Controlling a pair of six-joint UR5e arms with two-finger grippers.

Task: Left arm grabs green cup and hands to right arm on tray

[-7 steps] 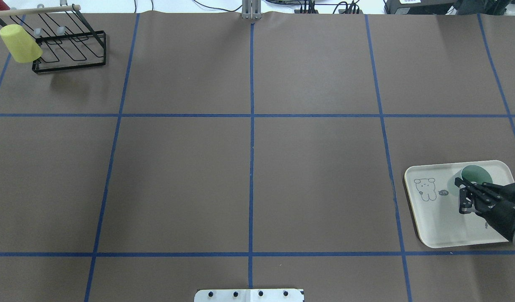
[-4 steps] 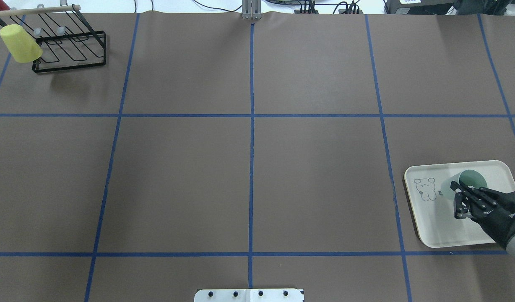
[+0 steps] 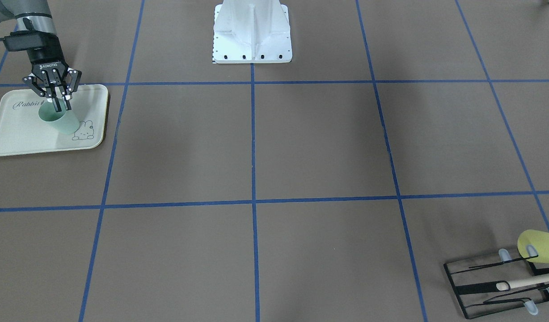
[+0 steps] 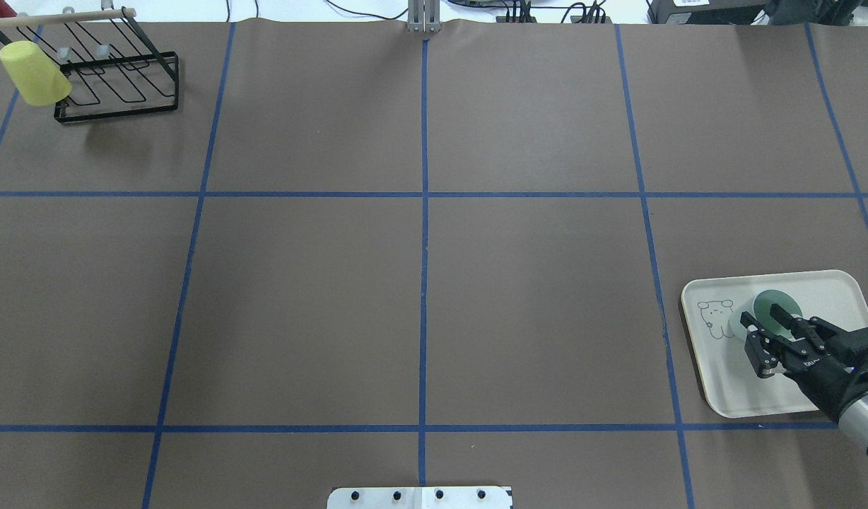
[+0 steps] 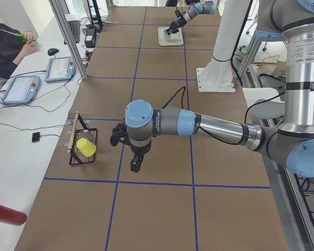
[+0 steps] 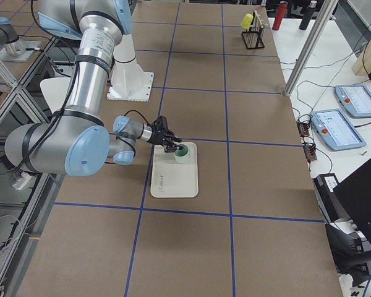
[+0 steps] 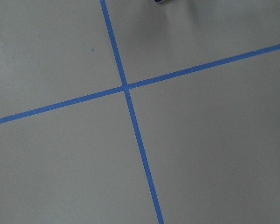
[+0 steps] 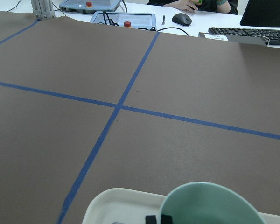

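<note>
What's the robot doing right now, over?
Right gripper opening at green cup rim. Cup upright on tray. Left gripper far off, state unclear. Yellow cup, rack in far corner.

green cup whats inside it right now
One jaw of the right gripper reaches inside the green cup at its rim. The inner wall that shows is bare; the gripper covers part of the bottom.

Over the last second the right gripper [image 4: 761, 329] has drawn the green cup [image 4: 784, 302] across the tray [image 4: 745, 396] toward 9 o'clock in the overhead view. More of the cup's pale side now shows, and its base sits just beside the bunny drawing [image 4: 713, 319], covering the small mark next to it.
</note>
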